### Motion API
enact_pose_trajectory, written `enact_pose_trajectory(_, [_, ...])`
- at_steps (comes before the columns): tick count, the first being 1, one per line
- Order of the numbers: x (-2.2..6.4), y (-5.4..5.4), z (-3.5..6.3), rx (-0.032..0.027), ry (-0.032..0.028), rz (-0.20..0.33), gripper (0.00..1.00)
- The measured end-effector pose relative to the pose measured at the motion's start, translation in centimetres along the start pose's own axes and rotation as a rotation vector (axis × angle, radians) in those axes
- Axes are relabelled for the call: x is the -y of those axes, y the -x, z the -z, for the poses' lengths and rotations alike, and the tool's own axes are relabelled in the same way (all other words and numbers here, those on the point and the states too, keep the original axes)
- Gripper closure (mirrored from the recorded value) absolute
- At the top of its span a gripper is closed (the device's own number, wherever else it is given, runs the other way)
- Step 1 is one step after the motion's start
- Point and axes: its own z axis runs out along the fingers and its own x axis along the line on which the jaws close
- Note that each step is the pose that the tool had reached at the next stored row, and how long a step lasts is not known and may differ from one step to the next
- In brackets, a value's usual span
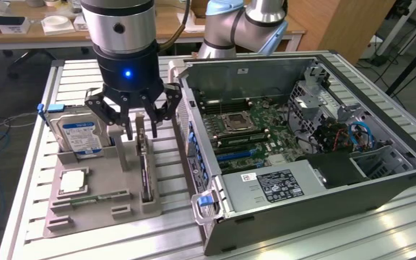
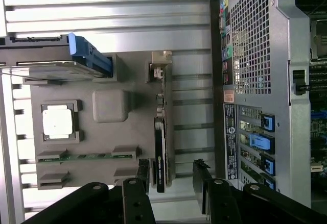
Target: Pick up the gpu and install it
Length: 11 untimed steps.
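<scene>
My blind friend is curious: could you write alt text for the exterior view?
A robot arm's end effector is open over one end of a gpu standing on edge in a grey holder. A blue-labelled hard drive stands in the same holder; an open computer case lies on the exterior view's right.

In the exterior view the gripper (image 1: 141, 129) covers the upper end of the gpu (image 1: 145, 173), which stands along the grey holder's (image 1: 92, 219) edge nearest the computer case (image 1: 381, 179); whether they touch cannot be told. The hard drive's (image 1: 78, 135) lower part is hidden in its slot. The print on the power supply label (image 1: 274, 184) is too small to read.
</scene>
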Motion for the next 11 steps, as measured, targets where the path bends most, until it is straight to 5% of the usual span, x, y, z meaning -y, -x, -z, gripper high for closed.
enact_pose_trajectory(11, [0.02, -0.02, -0.67, 0.0000, 0.0000, 0.000, 0.53])
